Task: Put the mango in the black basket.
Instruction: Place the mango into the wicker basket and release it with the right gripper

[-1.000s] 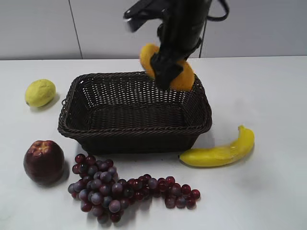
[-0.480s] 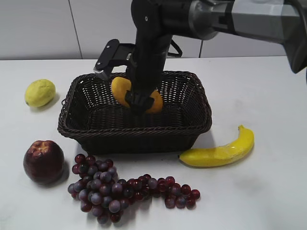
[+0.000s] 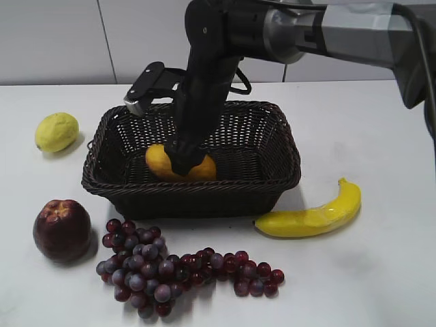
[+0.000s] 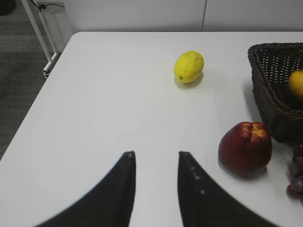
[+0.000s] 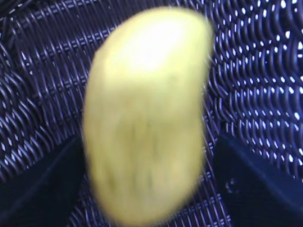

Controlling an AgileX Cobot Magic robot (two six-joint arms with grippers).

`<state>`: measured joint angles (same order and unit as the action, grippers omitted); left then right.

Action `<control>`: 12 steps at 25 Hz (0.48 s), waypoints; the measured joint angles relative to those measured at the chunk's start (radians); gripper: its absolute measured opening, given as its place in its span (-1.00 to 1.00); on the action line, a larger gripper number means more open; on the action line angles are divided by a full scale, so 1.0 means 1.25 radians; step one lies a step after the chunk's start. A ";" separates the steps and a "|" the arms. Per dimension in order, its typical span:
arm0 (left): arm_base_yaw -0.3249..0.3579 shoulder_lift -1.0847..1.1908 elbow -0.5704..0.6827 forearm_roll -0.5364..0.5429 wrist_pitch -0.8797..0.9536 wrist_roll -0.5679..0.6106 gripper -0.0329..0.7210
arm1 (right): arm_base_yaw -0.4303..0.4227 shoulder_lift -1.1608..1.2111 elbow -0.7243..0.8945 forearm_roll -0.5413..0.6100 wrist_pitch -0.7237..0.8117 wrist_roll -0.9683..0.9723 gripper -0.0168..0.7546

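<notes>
1. Right end effector (image 3: 185,162) is down inside the basket (image 3: 272,178), reaching in from the far side.
2. Mango (image 3: 161,161) sits low in the basket, left of centre and toward the near wall. Whether it rests on the weave can't be told from the exterior view.
3. Right wrist view: mango (image 5: 147,113) fills the frame, blurred, with basket weave (image 5: 265,71) behind it. A dark finger (image 5: 255,184) shows on each side, just beside the fruit.
4. The right end effector is open and has let go of the mango.
5. Left end effector (image 4: 155,156) hangs over bare counter (image 4: 104,104) at the left, fingers apart, nothing between them.
6. Left wrist view also catches the basket's left end (image 4: 265,94), with a sliver of mango (image 4: 296,83) inside.
7. Lemon (image 3: 56,131) is on the counter left of the basket, near its far-left corner, not touching.
8. Apple (image 3: 62,230) stands near-left, in front of the basket's near-left corner.
9. Grapes (image 3: 170,269) lie along the near side, just right of the apple.
10. Banana (image 3: 312,214) lies near-right, one end just beside the basket's near-right corner.
</notes>
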<state>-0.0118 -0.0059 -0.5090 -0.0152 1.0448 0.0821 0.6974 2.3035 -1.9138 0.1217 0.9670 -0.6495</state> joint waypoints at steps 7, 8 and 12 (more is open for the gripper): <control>0.000 0.000 0.000 0.000 0.000 0.000 -0.28 | 0.000 -0.028 0.000 -0.010 0.041 0.000 0.72; 0.000 0.000 0.000 0.000 0.000 0.000 -0.28 | 0.000 -0.045 0.000 -0.020 0.054 0.000 0.71; 0.000 0.000 0.000 0.000 0.000 0.000 -0.28 | -0.010 -0.133 0.000 -0.058 0.073 0.033 0.70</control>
<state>-0.0118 -0.0059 -0.5090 -0.0152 1.0448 0.0821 0.6846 2.1373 -1.9138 0.0490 1.0581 -0.6084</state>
